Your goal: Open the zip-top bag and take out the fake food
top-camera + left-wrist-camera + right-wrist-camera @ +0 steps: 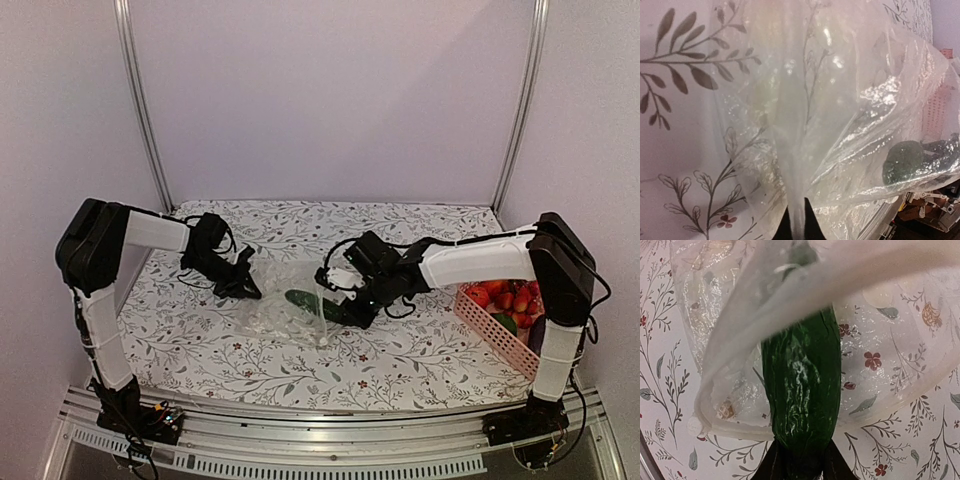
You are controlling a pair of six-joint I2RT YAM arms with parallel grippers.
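Observation:
The clear zip-top bag [285,310] lies open in the middle of the floral table. My left gripper [247,288] is shut on the bag's left side; in the left wrist view the plastic [805,125] is pinched between the dark fingertips [813,227]. My right gripper [345,312] is shut on the long green cucumber [303,300], whose far end is still inside the bag's mouth. In the right wrist view the cucumber [801,390] runs up from between the fingers through the bag's open rim [765,305]. The cucumber's tip also shows through the plastic in the left wrist view [902,161].
A pink lattice basket [500,320] stands at the right edge, holding red strawberries [505,296], a green piece and a dark purple eggplant [538,333]. Metal frame posts stand at the back corners. The table's front rail runs below the arm bases.

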